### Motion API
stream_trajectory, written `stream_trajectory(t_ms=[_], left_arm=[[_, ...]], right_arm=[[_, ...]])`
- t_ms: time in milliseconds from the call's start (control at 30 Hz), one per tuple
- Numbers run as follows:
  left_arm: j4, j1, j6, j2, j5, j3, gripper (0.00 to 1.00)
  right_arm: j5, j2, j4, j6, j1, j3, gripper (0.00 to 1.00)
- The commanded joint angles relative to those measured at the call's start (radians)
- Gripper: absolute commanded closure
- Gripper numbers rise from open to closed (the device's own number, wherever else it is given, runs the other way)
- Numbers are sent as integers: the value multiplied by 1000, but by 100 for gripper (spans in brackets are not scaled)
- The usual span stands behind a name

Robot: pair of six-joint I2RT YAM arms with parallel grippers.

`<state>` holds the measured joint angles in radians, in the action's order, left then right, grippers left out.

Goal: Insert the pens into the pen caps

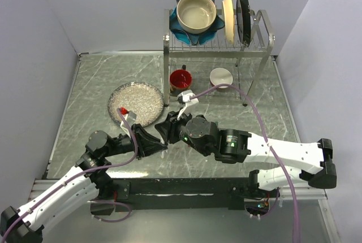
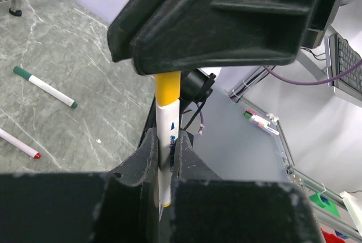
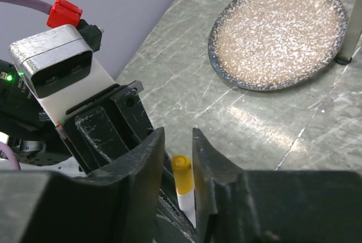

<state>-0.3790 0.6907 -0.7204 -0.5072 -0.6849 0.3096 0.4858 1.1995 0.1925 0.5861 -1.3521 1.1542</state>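
My left claw (image 2: 166,151) is closed on a white pen (image 2: 168,124), pinching the lower part of its barrel. The pen slants up toward my right claw (image 3: 178,141). A yellow cap (image 2: 168,87) sits at the far end of the pen, meeting the white barrel at an uneven edge. The cap lies between the two fingers of the right claw, which are drawn close together. I cannot tell whether they actually press on it, as a thin dark gap shows on one side in the right wrist view.

From above, the two claws meet nose to nose over the middle of the grey marble table (image 1: 85,85), just in front of a speckled plate (image 3: 277,34).

Two more pens lie flat on the table, apart from each other: a green-ended pen (image 2: 45,86) and a red-tipped pen (image 2: 20,144), the second partly cut off by the picture edge. A dish rack (image 1: 257,45) stands at the back.
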Motion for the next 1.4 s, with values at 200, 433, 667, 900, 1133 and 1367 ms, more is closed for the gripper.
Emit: stream_trajectory(t_ms=[200, 433, 667, 900, 1133, 1367], left_arm=[[-52, -2, 29, -16, 74, 45, 99], [-83, -2, 81, -51, 209, 62, 99], [-89, -2, 111, -122, 246, 115, 99], [-48, -3, 141, -214, 252, 184, 99], [-80, -3, 136, -238, 272, 200, 99], [-24, -22, 168, -249, 318, 235, 99]], right_arm=[[-70, -24, -16, 43, -2, -50, 100], [-73, -37, 7, 116, -16, -154, 100], [-99, -20, -5, 144, -42, -226, 100], [-75, 23, 45, 149, -107, -251, 100], [-72, -4, -30, 201, -137, -343, 100], [-142, -1, -68, 230, -148, -386, 100]])
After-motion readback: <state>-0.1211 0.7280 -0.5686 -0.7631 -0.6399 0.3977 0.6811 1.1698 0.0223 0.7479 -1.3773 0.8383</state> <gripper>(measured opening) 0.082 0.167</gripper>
